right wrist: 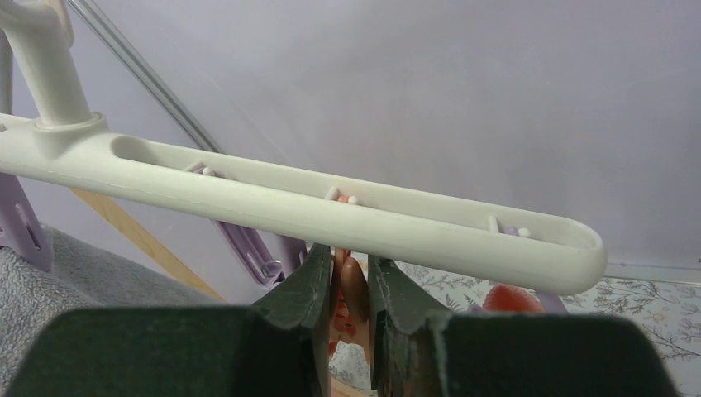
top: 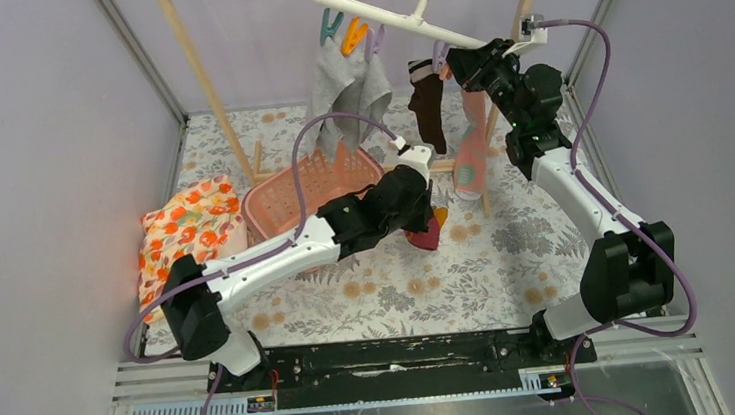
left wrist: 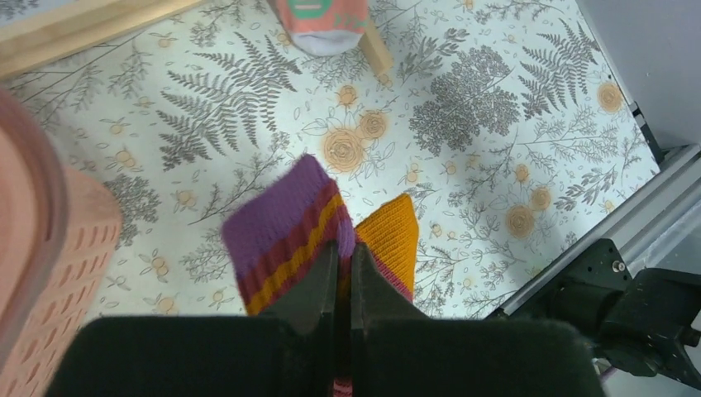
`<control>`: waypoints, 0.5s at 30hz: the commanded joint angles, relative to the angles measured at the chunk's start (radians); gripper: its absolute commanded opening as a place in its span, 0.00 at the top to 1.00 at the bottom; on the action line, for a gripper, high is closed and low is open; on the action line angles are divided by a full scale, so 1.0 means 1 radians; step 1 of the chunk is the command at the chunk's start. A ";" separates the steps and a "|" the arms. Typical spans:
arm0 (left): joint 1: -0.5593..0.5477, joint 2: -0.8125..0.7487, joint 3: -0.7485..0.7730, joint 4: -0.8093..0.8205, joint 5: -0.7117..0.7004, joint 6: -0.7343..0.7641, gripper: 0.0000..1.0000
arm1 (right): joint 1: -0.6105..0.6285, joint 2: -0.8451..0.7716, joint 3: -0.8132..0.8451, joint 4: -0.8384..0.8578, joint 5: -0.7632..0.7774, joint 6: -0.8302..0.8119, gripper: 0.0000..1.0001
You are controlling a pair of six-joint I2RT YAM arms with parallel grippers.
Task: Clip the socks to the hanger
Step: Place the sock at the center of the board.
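Observation:
The purple sock (left wrist: 281, 227), with dark red and orange stripes and an orange toe (left wrist: 393, 236), hangs folded from my left gripper (left wrist: 345, 248), which is shut on it well above the floral mat. In the top view that gripper (top: 430, 227) is right of the basket, with the sock (top: 430, 239) showing dark red below it. The white hanger (top: 387, 15) hangs tilted from the rail. Under its bar (right wrist: 289, 203), my right gripper (right wrist: 347, 273) is shut on an orange clip (right wrist: 354, 289). A purple clip (right wrist: 248, 244) hangs to the left.
A grey towel, a dark brown sock (top: 427, 107) and a long pink sock (top: 470, 158) hang from the hanger. A pink basket (top: 317, 187) and a floral cloth (top: 190, 228) lie on the left. The wooden rack frame (top: 201, 71) stands behind.

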 commanded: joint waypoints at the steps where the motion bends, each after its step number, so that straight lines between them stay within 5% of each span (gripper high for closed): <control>1: 0.005 0.065 0.013 0.089 0.044 0.032 1.00 | -0.024 0.031 -0.064 -0.244 -0.041 -0.026 1.00; 10: 0.007 0.076 0.033 0.121 0.064 0.038 0.94 | -0.037 0.030 -0.075 -0.235 -0.058 -0.018 1.00; 15: 0.037 -0.013 0.021 0.070 -0.034 0.070 1.00 | -0.037 0.032 -0.081 -0.230 -0.058 -0.017 1.00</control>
